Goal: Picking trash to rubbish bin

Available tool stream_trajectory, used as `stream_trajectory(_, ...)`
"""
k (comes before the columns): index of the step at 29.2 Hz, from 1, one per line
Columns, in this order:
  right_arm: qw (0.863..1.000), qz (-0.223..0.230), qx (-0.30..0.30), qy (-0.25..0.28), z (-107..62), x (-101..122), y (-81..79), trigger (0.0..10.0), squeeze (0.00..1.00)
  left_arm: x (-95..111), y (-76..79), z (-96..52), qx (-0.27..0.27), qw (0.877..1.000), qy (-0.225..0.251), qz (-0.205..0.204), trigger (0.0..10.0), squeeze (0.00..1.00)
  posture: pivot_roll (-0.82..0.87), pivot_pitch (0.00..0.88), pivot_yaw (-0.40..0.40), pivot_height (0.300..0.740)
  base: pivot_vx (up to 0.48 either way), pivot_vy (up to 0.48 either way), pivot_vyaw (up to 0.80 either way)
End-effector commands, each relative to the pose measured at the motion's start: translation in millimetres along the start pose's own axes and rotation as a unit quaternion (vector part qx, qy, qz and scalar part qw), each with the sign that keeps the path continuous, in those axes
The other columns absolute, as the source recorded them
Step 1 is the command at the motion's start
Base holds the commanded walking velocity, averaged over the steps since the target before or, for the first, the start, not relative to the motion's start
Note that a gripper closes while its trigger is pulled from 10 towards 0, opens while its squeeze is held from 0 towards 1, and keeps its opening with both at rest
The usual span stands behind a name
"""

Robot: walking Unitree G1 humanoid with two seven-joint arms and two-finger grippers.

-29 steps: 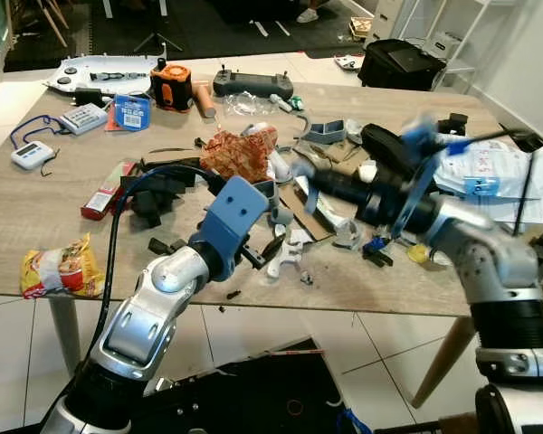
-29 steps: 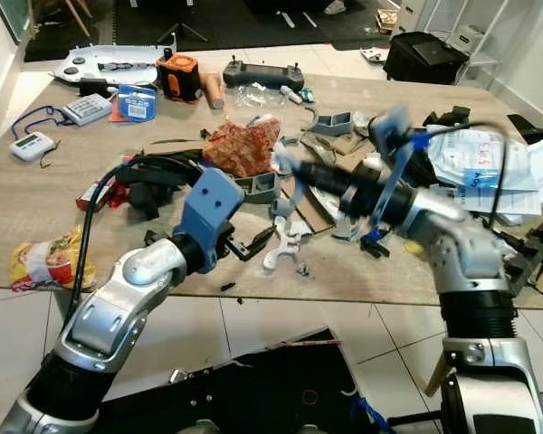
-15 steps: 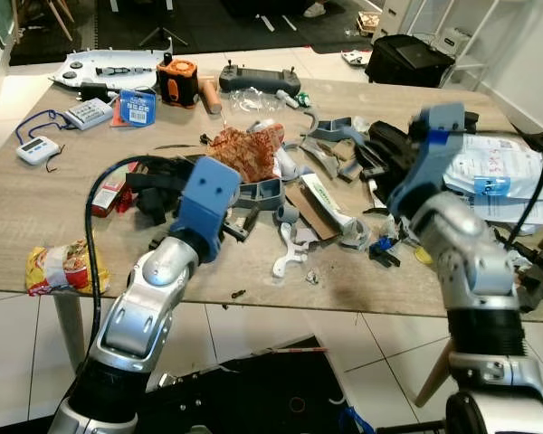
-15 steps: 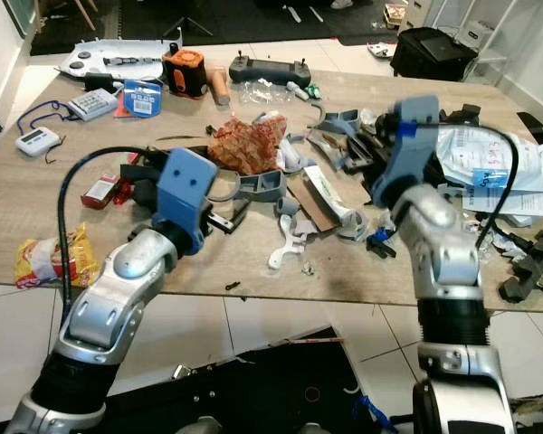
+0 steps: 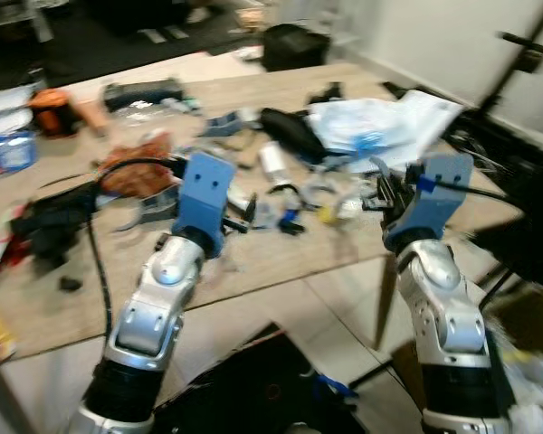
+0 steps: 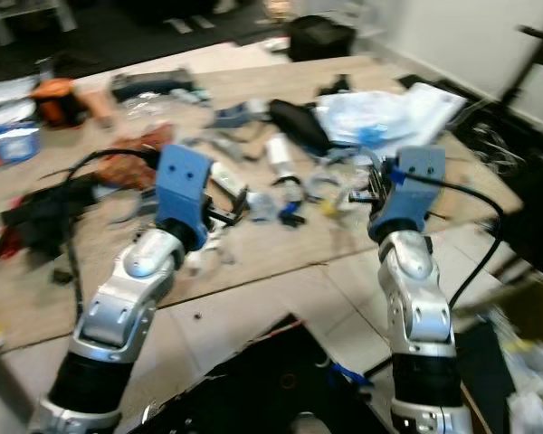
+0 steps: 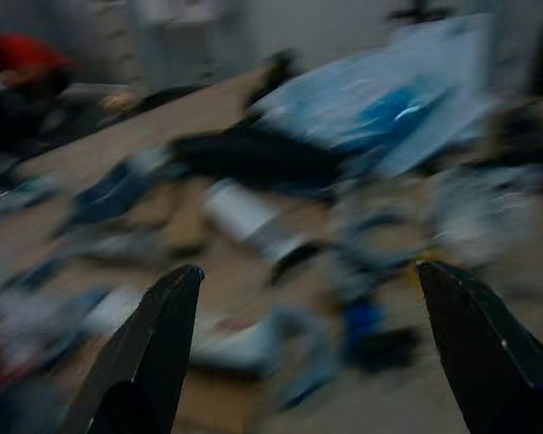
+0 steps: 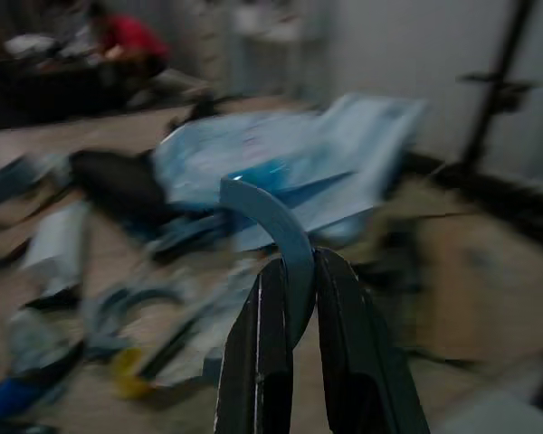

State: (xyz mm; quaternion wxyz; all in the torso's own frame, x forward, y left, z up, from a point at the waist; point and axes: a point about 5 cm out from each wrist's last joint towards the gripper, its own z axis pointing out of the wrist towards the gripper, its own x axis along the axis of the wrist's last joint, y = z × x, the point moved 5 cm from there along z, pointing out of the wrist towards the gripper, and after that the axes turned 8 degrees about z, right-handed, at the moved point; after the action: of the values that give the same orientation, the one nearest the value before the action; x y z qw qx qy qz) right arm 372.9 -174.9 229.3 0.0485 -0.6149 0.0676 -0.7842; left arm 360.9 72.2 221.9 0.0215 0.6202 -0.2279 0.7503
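The right gripper (image 8: 294,362) has pulled back from the middle of the cluttered table (image 5: 281,262) to its near right edge, and its fingers are now pinched on a curved blue-grey plastic strip (image 8: 273,226) that stands up out of them, with the white and blue plastic bags (image 5: 389,117) on the table beyond it. The left gripper (image 7: 308,353) hovers over the table's near middle with its fingers (image 7: 154,353) spread wide and holding nothing, above a blurred scatter of small parts, the black pouch (image 5: 290,131) further back on the table.

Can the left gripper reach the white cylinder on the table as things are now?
Probably yes. The left gripper is open and looks toward the white cylinder, which lies exposed among the clutter; nothing lies over it, though the picture is blurred.
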Motion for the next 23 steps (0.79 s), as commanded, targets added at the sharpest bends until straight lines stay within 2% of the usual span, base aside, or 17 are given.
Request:
stream_trajectory(1,1.0,-0.011,0.003,0.012,-2.3,4.9,-2.8,10.0,0.0,-8.7,0.4,-1.4,0.0,1.0,-0.012,-0.009,10.0,0.0,-0.03,0.12,0.012,0.74,0.0,0.0,-0.8)
stream_trajectory(8,0.999,-0.026,0.002,0.022,-3.1,9.3,-2.7,10.0,0.0,-10.4,2.9,-2.7,-0.002,1.0,-0.015,-0.012,10.0,0.0,-0.04,0.114,0.017,0.74,0.0,0.0,-0.8)
stream_trajectory(23,0.999,-0.025,-0.003,0.021,-2.2,10.5,-1.3,10.0,0.0,-9.8,2.5,-1.1,0.003,1.0,-0.013,-0.015,10.0,0.0,-0.04,0.106,0.007,0.74,0.0,0.0,-0.8)
